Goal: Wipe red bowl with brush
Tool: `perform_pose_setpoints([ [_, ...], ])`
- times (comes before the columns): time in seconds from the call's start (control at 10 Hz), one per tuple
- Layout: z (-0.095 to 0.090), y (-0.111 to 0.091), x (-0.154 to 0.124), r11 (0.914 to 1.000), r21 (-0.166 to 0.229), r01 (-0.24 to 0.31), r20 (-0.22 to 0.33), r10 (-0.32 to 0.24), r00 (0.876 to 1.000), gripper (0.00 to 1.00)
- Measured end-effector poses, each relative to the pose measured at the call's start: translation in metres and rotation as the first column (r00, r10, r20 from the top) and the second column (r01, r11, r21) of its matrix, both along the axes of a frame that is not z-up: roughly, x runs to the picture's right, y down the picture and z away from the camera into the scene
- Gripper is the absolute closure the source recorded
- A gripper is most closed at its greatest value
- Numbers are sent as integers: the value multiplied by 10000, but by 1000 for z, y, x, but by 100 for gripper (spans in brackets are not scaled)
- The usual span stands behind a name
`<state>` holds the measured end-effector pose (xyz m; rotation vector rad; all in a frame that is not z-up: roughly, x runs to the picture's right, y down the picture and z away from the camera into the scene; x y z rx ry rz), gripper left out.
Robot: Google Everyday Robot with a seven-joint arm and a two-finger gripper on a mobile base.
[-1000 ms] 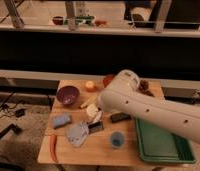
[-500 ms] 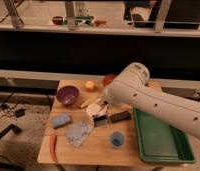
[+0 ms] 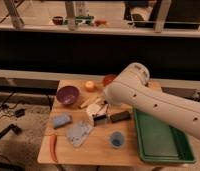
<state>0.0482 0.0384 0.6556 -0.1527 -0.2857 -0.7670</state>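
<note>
One wooden table [image 3: 100, 147] carries two bowls, one black block, one green tray and several small items. The red bowl [image 3: 108, 79] sits at the far edge of the table, near its middle, partly hidden behind the white arm [image 3: 158, 105]; only its left part shows. The purple bowl [image 3: 67, 94] stands at the far left, well apart from the red bowl, with one round orange fruit [image 3: 89, 86] between the two. The gripper [image 3: 100, 111] is raised well above the middle of the table, just left of the arm's rounded end; whether its fingers are open or closed cannot be told, since the arm and the pale objects around them mask the tips. The brush [image 3: 99, 118] cannot be clearly made out: a dark part and a pale blocky part move with the gripper, and the brush's long axis and pointing direction cannot be told. One pale stick-like item [image 3: 87, 103] lies diagonally between the purple bowl and the gripper. The black block [image 3: 120, 116] rests just right of the gripper in the picture, its long side running left to right, slightly tilted. The green tray [image 3: 163, 142] occupies the right side of the table. One blue sponge [image 3: 61, 120], one grey-blue cloth [image 3: 79, 133], one small blue cup [image 3: 116, 139] and one orange carrot-shaped item [image 3: 54, 146] lie on the near half
</note>
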Motion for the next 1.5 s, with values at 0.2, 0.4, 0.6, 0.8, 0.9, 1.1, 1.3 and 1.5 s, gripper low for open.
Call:
perform_pose_setpoints([
  [0.2,12,-25,9,9993,251,-260,-147,264,9995,97],
  [0.4,39,-65,21,9972,448,-598,-218,608,9979,97],
  [0.6,67,-97,38,9937,513,-994,-240,1007,9946,97],
  [0.8,91,-120,67,9881,524,-1444,-430,1467,9882,97],
  [0.9,96,-124,75,9863,502,-1573,-475,1597,9860,97],
  [1.1,98,-125,73,9857,452,-1625,-423,1644,9855,97],
  [1.3,98,-125,75,9855,464,-1632,-448,1653,9852,97],
  [1.5,100,-127,75,9848,631,-1620,-550,1655,9847,97],
])
